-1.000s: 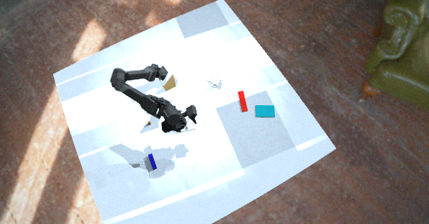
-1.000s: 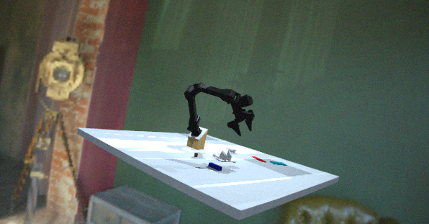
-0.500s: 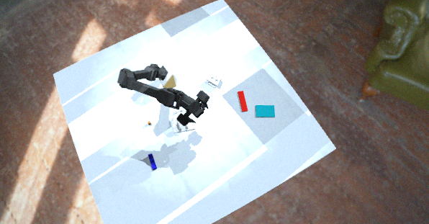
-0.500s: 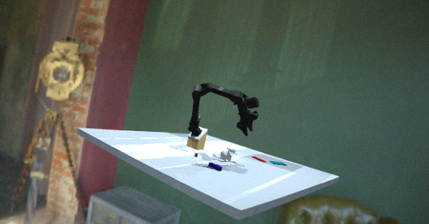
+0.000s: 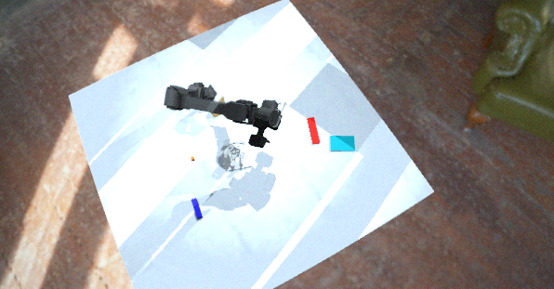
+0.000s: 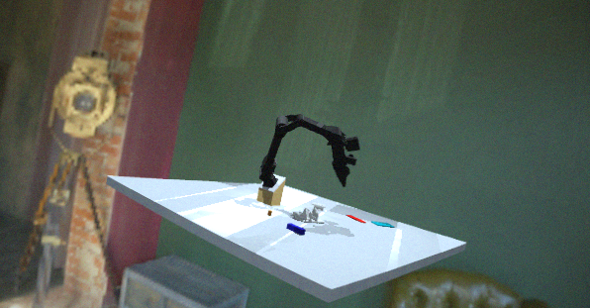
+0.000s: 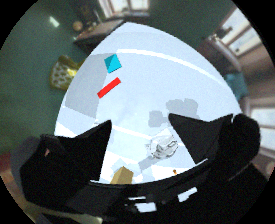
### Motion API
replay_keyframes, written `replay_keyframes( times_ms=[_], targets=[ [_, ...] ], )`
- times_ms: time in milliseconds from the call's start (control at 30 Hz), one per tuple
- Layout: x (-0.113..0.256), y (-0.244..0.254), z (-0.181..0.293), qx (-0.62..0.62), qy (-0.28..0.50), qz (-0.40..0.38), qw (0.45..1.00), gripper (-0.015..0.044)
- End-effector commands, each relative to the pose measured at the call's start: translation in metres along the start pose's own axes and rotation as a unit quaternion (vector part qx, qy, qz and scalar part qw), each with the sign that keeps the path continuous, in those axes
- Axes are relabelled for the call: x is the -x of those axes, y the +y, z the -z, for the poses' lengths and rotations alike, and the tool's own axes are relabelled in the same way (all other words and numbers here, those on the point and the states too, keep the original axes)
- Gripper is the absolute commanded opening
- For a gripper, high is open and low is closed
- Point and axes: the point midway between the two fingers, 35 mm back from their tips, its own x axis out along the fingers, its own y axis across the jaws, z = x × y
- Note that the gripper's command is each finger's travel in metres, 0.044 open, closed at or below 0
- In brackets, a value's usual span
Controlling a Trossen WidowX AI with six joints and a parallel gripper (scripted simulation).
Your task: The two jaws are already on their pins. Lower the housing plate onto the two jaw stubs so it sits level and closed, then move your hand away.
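Observation:
A small grey and white base assembly (image 5: 230, 157) stands near the middle of the white table; its jaws and pins are too small to make out. It also shows in the side view (image 6: 308, 215) and in the wrist view (image 7: 162, 148). My gripper (image 5: 258, 139) (image 6: 343, 175) is open and empty. It hangs high above the table, pointing down, a little to the right of the assembly. A small white piece (image 5: 281, 103) peeks out from under the arm's wrist and is mostly hidden. I cannot tell which part is the housing plate.
A red bar (image 5: 313, 130) and a flat cyan plate (image 5: 342, 143) lie to the right. A blue bar (image 5: 197, 208) lies at the front left, and a tiny orange piece (image 5: 192, 158) left of the assembly. The arm's tan base block (image 6: 271, 193) stands behind.

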Motion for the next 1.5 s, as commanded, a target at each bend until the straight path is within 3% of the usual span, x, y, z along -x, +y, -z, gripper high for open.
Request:
replay_keyframes(
  times_ms=[0, 600, 1467],
  targets=[
    [-0.009, 0.020, 0.001, 0.053, 0.016, -0.006, 0.998, 0.0440],
    [-0.043, 0.115, 0.022, 0.316, 0.088, -0.028, 0.944, 0.0440],
    [-0.088, 0.205, 0.087, 0.604, 0.190, -0.053, 0.772, 0.0440]
  ],
)
